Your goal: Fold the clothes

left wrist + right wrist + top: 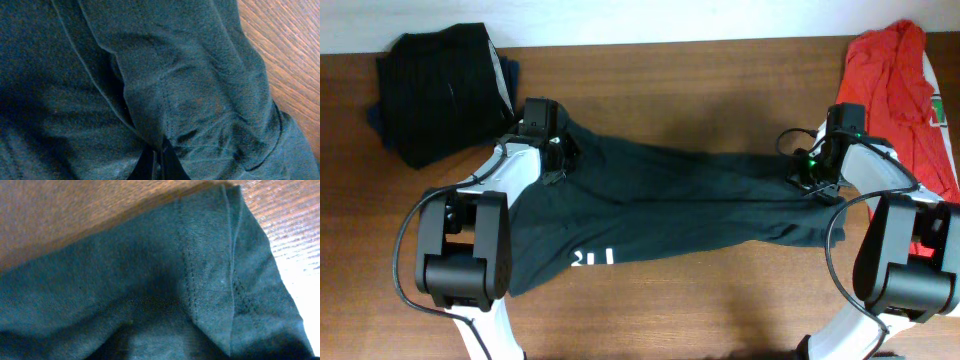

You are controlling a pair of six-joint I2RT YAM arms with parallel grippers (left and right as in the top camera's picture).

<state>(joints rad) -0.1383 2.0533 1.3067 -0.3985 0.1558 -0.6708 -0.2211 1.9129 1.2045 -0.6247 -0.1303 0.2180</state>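
Left gripper (556, 152) clamped on T-shirt (670, 200), fingers (145, 170) pinched together under a bunched fold. Folded dark garments (435, 90) at 10 o'clock on table (720, 90). T-shirt stretched across centre, 9 to 3 o'clock. Right gripper (813, 178) at T-shirt's 3 o'clock end; grip unreadable, cloth fills wrist view. Red shirt (895, 90) at 2 o'clock.

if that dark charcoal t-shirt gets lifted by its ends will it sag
The dark charcoal T-shirt probably sags: it bunches in soft folds between left gripper and right gripper. Likely light; the knit looks thin at its stitched hem. May drag on the wooden table.
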